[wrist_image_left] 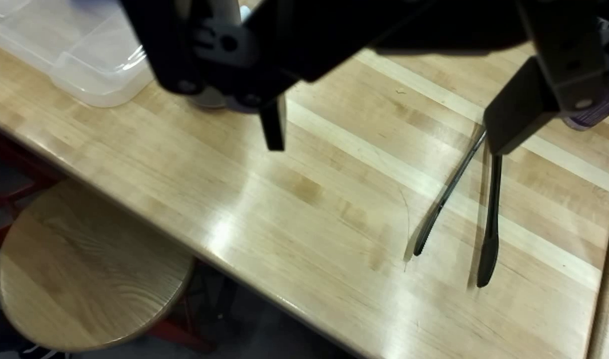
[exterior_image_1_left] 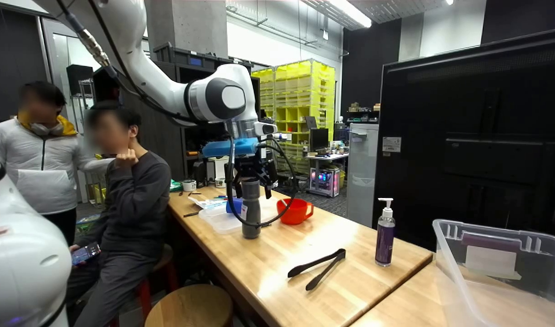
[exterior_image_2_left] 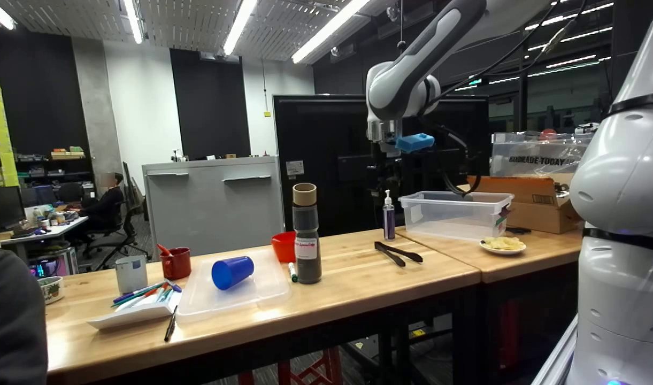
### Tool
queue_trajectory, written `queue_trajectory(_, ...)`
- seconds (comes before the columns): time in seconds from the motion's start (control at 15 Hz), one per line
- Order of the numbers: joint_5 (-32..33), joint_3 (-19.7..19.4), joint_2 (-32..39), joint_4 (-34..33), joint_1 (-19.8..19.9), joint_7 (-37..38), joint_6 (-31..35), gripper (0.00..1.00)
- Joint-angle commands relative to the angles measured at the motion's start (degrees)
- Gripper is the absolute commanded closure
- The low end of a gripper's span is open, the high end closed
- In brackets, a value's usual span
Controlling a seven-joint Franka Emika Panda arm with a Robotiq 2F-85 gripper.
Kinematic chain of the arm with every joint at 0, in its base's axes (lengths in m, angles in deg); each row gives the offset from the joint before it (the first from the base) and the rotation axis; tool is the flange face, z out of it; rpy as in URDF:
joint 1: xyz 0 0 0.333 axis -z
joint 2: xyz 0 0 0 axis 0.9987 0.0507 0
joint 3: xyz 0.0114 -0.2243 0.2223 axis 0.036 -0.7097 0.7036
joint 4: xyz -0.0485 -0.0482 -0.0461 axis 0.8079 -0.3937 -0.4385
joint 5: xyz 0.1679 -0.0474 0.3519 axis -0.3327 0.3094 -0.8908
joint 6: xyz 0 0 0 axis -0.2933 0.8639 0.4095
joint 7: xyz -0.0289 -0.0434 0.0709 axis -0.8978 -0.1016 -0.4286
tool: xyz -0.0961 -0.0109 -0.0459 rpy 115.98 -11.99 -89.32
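Above the wooden table, my gripper point(wrist_image_left: 391, 129) stands open with nothing between its fingers; it hangs in both exterior views point(exterior_image_1_left: 254, 193) point(exterior_image_2_left: 385, 187). Black tongs point(wrist_image_left: 493, 199) lie spread on the tabletop below, their hinge end hidden behind a finger in the wrist view. A tall grey bottle point(exterior_image_2_left: 307, 240) with a tan top and white label stands upright; in an exterior view the gripper overlaps its top point(exterior_image_1_left: 251, 218), though apart from it. The purple pump bottle point(exterior_image_1_left: 385, 240) is upright beyond the tongs, its edge showing in the wrist view.
A clear lid point(exterior_image_2_left: 208, 305) carries a blue cup point(exterior_image_2_left: 232, 271) on its side; a red cup point(exterior_image_1_left: 294, 212) stands nearby. A clear bin point(exterior_image_2_left: 438, 214) and a plate of chips point(exterior_image_2_left: 502, 252) are on the adjoining table. A stool point(wrist_image_left: 85, 269) and two people are along the table's side.
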Motion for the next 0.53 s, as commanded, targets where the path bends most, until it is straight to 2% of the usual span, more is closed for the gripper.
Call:
queue_trajectory(0.0,0.0,-0.1,0.0,-0.1,-0.1,0.0,-0.1,0.0)
queue_trajectory(0.47,-0.6,-0.3,-0.1,0.0,0.0,0.2,0.4,0.0)
